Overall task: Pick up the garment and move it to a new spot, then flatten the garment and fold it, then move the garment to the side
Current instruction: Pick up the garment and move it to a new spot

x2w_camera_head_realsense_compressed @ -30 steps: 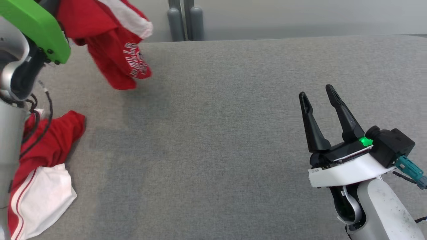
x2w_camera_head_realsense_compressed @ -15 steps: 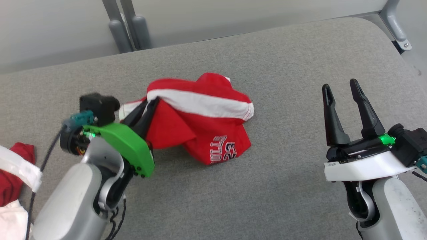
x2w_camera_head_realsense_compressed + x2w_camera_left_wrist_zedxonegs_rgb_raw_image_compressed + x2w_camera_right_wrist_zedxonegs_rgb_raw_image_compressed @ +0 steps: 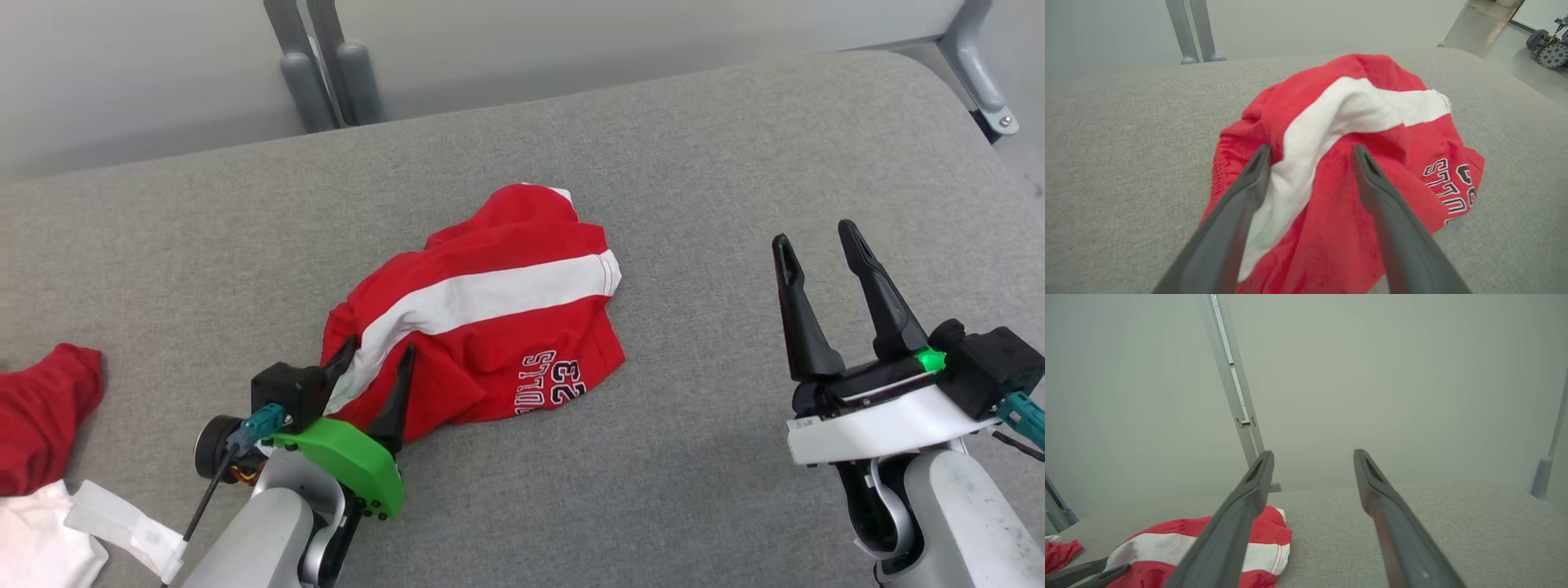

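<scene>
A bench [image 3: 735, 139] padded in grey woven fabric spans the scene, its far right corner rounded. Behind it rises a plain, pale grey-green wall [image 3: 612, 41] in soft, even light. Two grey metal posts [image 3: 359, 86] stand side by side at the bench's far edge. Another grey strut [image 3: 976, 65], bolted, angles off by the right corner. Beyond that corner lies glossy floor [image 3: 1486, 28] catching the light, and on it a small wheeled machine [image 3: 1549, 47].

Red garment [image 3: 482, 327] with a white stripe (number 23 printed on it) lies crumpled mid-surface.
</scene>
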Robot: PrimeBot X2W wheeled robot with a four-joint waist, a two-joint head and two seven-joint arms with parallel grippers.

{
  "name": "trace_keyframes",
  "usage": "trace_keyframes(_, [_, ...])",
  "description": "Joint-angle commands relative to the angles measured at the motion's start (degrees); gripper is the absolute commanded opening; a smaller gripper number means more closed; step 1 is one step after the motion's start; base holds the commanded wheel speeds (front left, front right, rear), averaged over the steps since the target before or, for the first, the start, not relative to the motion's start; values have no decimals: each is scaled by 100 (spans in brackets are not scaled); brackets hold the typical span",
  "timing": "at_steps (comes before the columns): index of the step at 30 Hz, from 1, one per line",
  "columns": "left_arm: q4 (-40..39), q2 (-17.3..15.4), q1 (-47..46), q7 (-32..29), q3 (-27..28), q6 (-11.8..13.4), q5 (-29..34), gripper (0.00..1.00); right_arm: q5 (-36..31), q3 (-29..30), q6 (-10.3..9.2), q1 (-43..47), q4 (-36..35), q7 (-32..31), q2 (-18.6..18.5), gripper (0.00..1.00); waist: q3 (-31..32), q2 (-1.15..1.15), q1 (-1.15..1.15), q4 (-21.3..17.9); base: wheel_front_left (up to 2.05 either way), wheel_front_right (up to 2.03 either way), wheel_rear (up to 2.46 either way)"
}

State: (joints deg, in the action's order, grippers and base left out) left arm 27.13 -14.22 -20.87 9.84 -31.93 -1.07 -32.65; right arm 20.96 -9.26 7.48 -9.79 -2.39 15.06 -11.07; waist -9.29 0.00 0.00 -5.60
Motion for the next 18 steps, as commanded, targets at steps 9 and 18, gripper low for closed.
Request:
trace_keyframes(9, [-405, -178, 273, 496, 442, 426, 182, 100, 16, -8, 2, 341, 82, 15, -88, 100, 581, 0, 0, 347, 0, 0, 0])
trace_keyframes(18, [-1549, -121, 1337, 537, 1533, 802, 527, 100, -32, 132, 2, 743, 194, 16, -70, 100, 835, 0, 0, 485, 0, 0, 0])
